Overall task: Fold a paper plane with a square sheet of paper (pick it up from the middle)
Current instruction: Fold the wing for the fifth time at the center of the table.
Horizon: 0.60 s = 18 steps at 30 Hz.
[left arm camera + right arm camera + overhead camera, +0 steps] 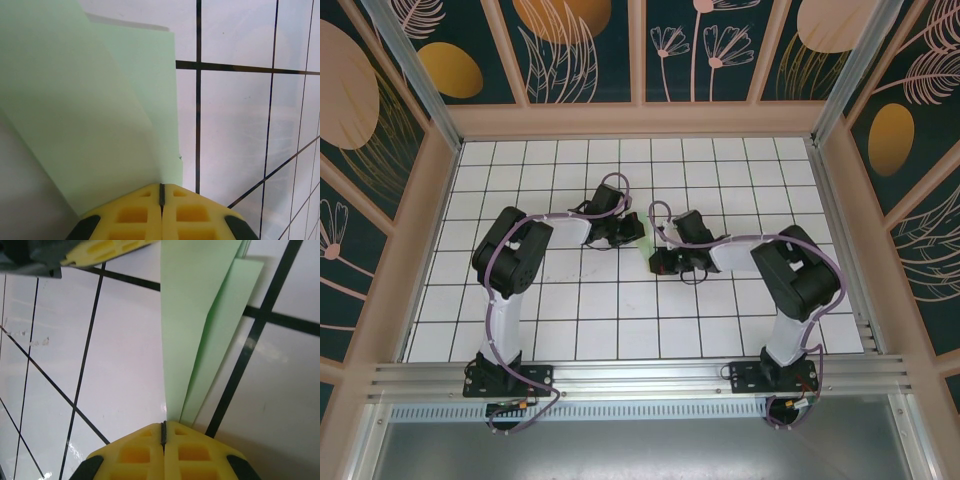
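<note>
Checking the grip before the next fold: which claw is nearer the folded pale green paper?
Neither, a tie: the left claw presses on the folded pale green paper from the left, the right claw from the right.

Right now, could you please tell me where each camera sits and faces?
Top external: above and behind the bases, looking down at the table; left arm and right arm in frame.
Left wrist: on the left arm, looking past the shut left gripper at the paper plane.
Right wrist: likewise, past the shut right gripper.
Shared: both wrist views show the plane pressed.
</note>
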Motion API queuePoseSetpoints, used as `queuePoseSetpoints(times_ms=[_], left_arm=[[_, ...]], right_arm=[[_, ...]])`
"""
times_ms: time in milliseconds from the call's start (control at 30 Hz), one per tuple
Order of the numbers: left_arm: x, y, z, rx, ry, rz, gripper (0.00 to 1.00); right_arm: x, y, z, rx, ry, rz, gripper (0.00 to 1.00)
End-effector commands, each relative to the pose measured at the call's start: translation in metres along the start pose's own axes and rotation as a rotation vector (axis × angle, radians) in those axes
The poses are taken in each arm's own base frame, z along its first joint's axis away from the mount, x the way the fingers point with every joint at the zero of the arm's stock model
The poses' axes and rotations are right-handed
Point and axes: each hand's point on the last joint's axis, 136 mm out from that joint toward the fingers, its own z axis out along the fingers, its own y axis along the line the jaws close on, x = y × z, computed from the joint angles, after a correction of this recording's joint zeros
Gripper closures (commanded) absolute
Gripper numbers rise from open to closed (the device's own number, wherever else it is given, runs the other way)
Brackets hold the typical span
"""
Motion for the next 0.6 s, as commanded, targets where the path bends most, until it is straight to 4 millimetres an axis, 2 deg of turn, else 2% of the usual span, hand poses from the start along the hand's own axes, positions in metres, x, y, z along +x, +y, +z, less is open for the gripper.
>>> queuePoseSetpoints(times_ms=[0,133,233,333,433,500,567], left_arm=[[0.035,0.093,0.022,-0.3,0.059,-0.092,0.92],[0.036,0.092,0.021,-0.298,0.059,-0.091,0.92],[0.035,0.09,0.021,-0.288,0.058,-0.089,0.92],[0.032,0.084,0.021,-0.269,0.057,-0.08,0.92],[0.025,0.065,0.018,-0.206,0.054,-0.05,0.9],[0.014,0.042,0.012,-0.145,0.038,-0.018,0.87],[0.001,0.016,0.003,-0.087,0.015,0.019,0.85]], right_arm=[[0.08,-0.022,-0.003,0.084,0.247,0.091,0.99],[0.083,-0.023,-0.008,0.102,0.249,0.092,0.98],[0.074,-0.021,-0.011,0.105,0.221,0.087,0.98],[0.05,-0.011,-0.015,0.088,0.146,0.077,0.98],[0.011,0.003,-0.028,0.062,0.011,0.085,0.96],[-0.013,0.008,-0.04,0.049,-0.076,0.1,0.94],[-0.028,0.008,-0.048,0.055,-0.137,0.116,0.89]])
